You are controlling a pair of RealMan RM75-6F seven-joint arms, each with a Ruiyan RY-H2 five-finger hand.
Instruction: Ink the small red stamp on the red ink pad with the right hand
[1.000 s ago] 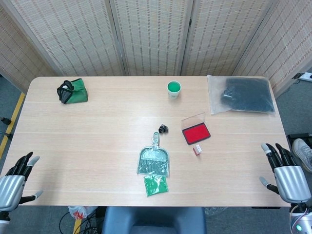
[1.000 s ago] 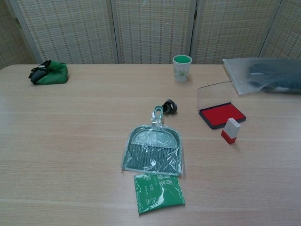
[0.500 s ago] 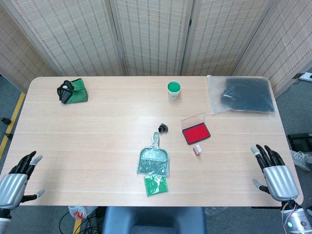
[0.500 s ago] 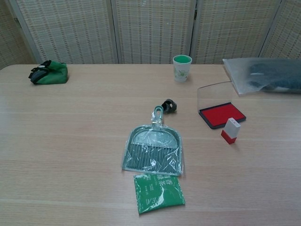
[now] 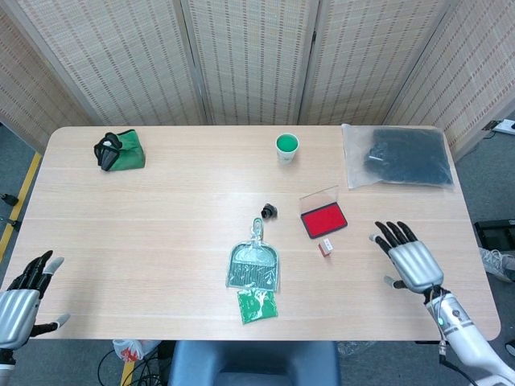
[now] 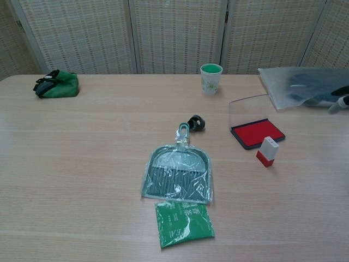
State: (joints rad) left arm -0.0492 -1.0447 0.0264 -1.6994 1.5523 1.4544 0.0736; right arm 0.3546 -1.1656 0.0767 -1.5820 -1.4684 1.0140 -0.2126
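The small red stamp (image 5: 325, 247) (image 6: 267, 151), white on top with a red base, lies on the table just in front of the red ink pad (image 5: 323, 219) (image 6: 257, 132), whose clear lid stands raised. My right hand (image 5: 410, 260) hovers with fingers spread over the table, well to the right of the stamp and holding nothing; only its fingertips (image 6: 340, 100) show at the right edge of the chest view. My left hand (image 5: 20, 301) hangs with fingers apart off the table's near left corner, empty.
A wrapped green dustpan (image 5: 254, 266) and a green packet (image 5: 257, 305) lie mid-table, with a small black object (image 5: 269, 212) behind them. A green cup (image 5: 287, 147), a plastic bag with dark contents (image 5: 401, 156) and a green pouch (image 5: 121, 150) sit toward the back.
My right hand has moved from off the table's right edge down and leftward over the table, toward the stamp. The left hand has barely shifted. No object has moved.
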